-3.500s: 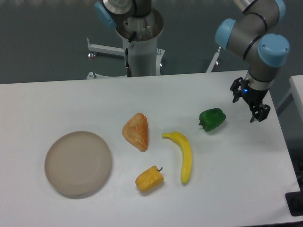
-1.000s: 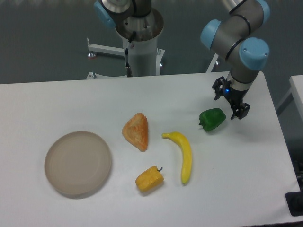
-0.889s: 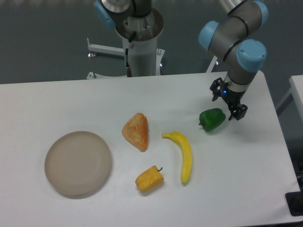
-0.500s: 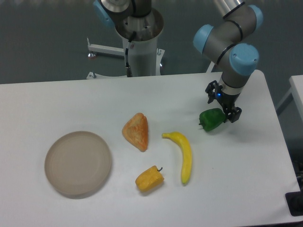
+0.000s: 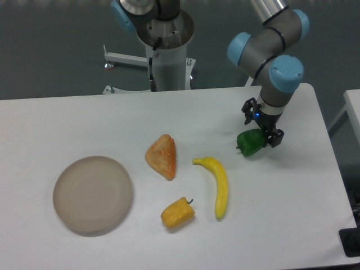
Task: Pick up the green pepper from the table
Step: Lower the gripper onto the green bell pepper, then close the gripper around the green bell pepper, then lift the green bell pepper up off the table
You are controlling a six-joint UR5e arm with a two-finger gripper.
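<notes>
Gripper [image 5: 262, 125] hovering over green pepper [image 5: 251, 142], fingers spread, gripping nothing. Pepper lying on table [image 5: 292, 191], right of banana [image 5: 218, 184]. Approach nearly done; descending, closing, lifting remaining.

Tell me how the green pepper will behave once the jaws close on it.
The green pepper looks glossy, so it may slip a little between the jaws. Its lumpy, rounded shape suggests it could twist or roll on the table if pressed off-centre. It seems small and probably light, so the gripper, poised open over it, should lift it easily.
</notes>
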